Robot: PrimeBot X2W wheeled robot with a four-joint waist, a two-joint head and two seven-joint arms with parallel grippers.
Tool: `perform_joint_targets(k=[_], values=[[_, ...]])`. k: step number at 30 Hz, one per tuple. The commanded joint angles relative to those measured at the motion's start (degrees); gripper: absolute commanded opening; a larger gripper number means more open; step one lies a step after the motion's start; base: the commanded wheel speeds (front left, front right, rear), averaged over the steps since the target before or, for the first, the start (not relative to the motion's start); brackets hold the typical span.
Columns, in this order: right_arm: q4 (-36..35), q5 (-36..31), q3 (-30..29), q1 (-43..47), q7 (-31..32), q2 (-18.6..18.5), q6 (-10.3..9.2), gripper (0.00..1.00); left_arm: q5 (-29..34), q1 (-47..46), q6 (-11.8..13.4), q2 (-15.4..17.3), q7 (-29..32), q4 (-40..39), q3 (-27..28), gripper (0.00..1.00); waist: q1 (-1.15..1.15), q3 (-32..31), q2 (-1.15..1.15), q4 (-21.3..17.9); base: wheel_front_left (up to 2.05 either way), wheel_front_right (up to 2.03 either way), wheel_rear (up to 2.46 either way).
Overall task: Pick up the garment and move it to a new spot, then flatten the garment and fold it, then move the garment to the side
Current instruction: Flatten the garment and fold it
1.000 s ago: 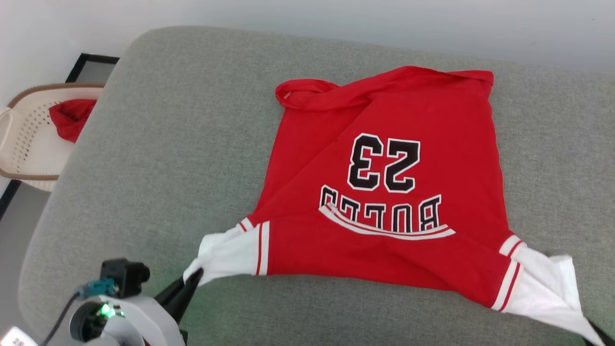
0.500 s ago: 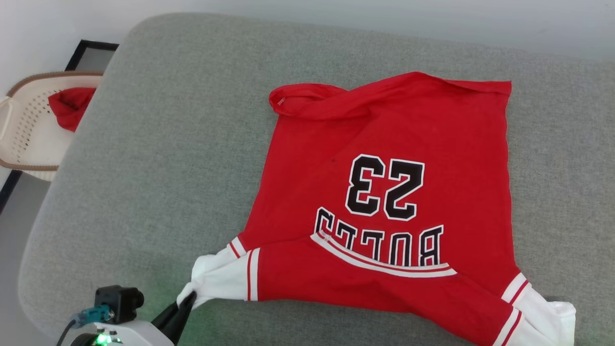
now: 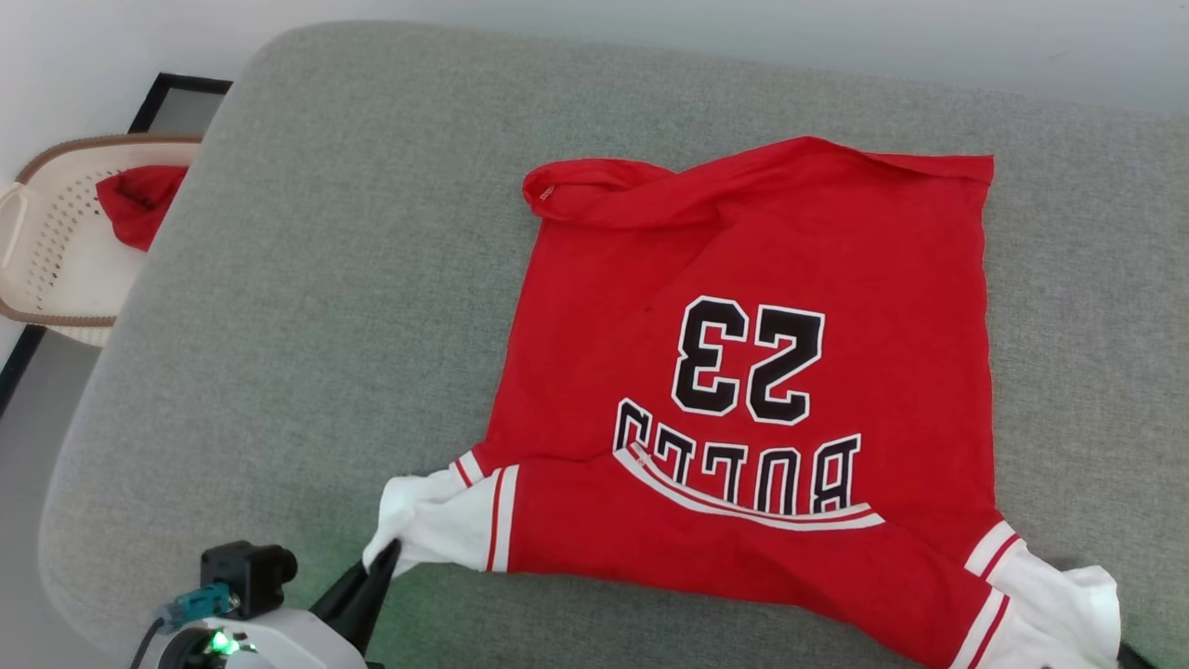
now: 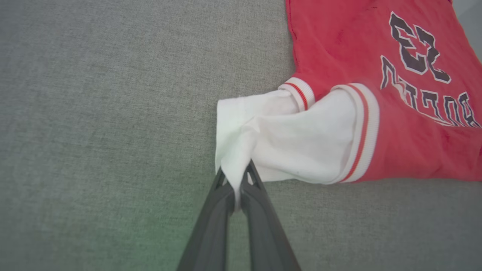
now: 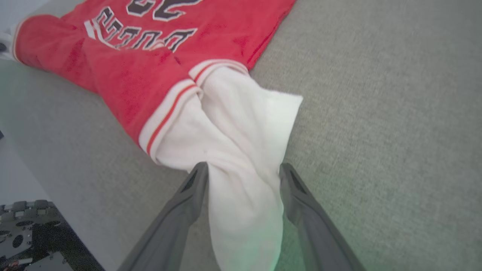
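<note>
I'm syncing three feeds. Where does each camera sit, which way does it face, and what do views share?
Head view: on the head, facing forward and down at the garment on the cushion; left hand lower left.
Left wrist view: on that wrist, looking along its hand, shut on a white sleeve.
Right wrist view: on that wrist, looking along the open right hand astride the other sleeve.
Shared: all show the garment's lettering.

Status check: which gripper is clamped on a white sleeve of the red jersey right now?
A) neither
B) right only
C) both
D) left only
D: the left gripper has its fingers pinched shut on the tip of one white sleeve of the jersey, while the right gripper has its fingers spread apart with the other sleeve lying between them.
</note>
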Motion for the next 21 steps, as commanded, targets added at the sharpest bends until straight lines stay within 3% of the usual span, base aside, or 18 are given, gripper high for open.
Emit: perform_joint_targets(k=[1, 10, 16, 21], values=[[-1.5, 0.9, -0.3, -0.9, 0.2, -0.2, -0.06, 1.00, 0.6, 0.7, -0.3, -0.4, -0.2, 0.0, 0.5, 0.00, 0.00, 0.1, 0.00, 0.1, 0.00, 0.00, 0.00], [-8.3, 6.6, -5.9, -9.0, 6.5, -0.8, -0.06, 1.00, 3.1, 1.1, -1.0, -3.0, -0.2, 0.2, 2.0, 0.00, 0.00, 0.4, 0.00, 1.3, 0.00, 0.00, 0.00], [-5.9, 8.4, -7.0, -20.8, 12.6, -1.6, -0.06, 1.00, 4.3, -0.4, -1.7, -4.8, -0.1, 0.7, 1.3, 0.00, 0.00, 0.9, 0.00, 2.9, 0.00, 0.00, 0.00], [-0.1, 9.4, -5.0, -32.3, 16.4, -4.8, -0.05, 1.00, 5.8, -3.0, -3.2, -7.3, 0.5, 1.7, -0.2, 0.00, 0.00, 1.9, 0.00, 6.2, 0.00, 0.00, 0.00]])
